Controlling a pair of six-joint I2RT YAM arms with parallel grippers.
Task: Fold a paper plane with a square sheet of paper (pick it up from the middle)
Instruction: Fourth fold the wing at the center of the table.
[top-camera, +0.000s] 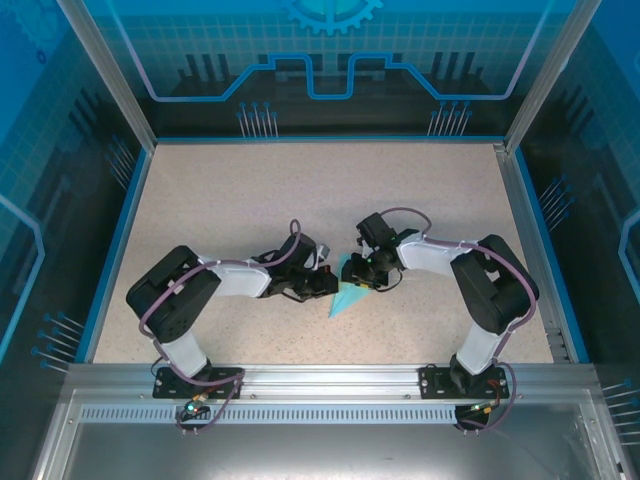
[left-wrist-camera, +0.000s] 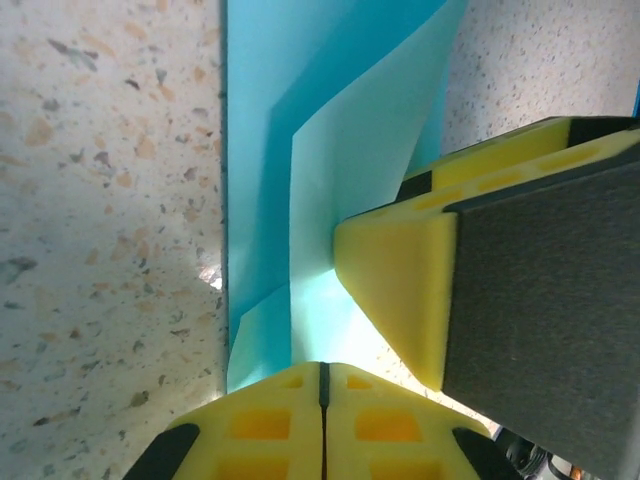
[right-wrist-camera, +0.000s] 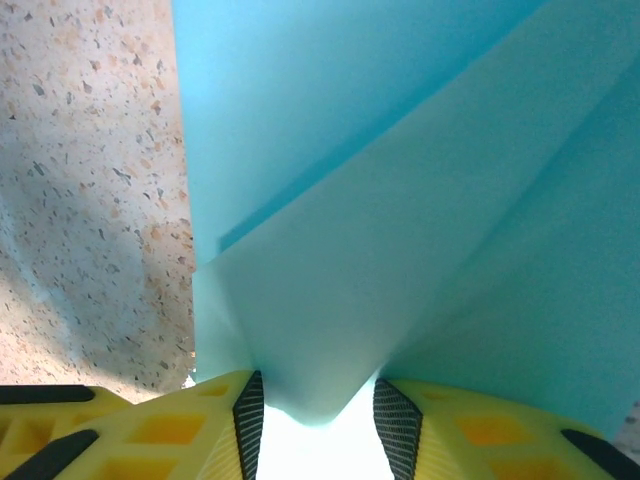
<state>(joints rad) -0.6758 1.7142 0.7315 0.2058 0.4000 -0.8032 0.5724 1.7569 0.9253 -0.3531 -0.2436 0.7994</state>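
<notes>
The speckled surface (top-camera: 250, 200) carries a partly folded, light cyan sheet of paper (top-camera: 349, 298) near its middle, between the two arms, with its point toward the near edge. The left end effector (left-wrist-camera: 322, 390) is clenched, its yellow fingers meeting on the sheet's edge. The right end effector (right-wrist-camera: 318, 405) is released, its fingers parted astride a raised fold of the sheet.
</notes>
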